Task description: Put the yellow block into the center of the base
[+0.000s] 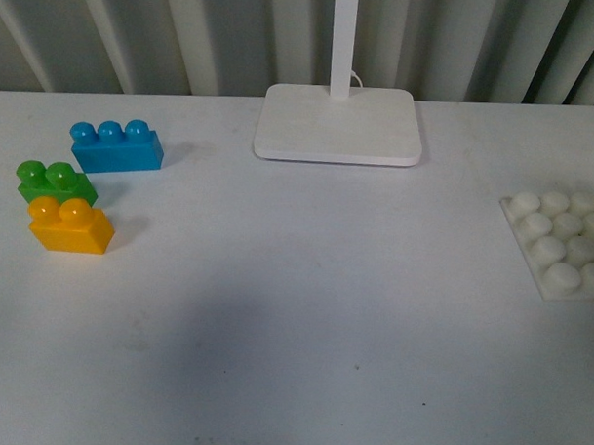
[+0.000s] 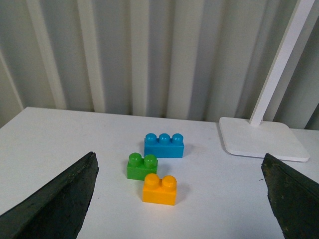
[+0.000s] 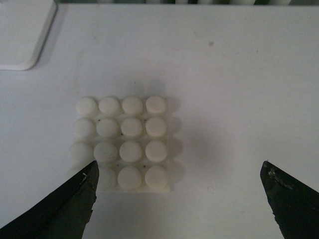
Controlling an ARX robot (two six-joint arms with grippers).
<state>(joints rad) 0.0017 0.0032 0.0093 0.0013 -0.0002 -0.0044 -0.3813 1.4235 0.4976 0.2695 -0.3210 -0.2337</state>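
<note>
While left fingers (image 2: 55, 204) and right fingers (image 3: 60, 211) gape, the yellow block (image 1: 71, 227) shows two studs.

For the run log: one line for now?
left gripper open, facing small yellow plastic brick | right gripper open, facing white studded plastic plate | nothing held

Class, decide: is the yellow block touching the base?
Apart. The front view shows the yellow block far left and the base far right, with bare table between them.

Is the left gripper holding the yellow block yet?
No, the yellow block sits on the table, clear of the open left gripper.
</note>
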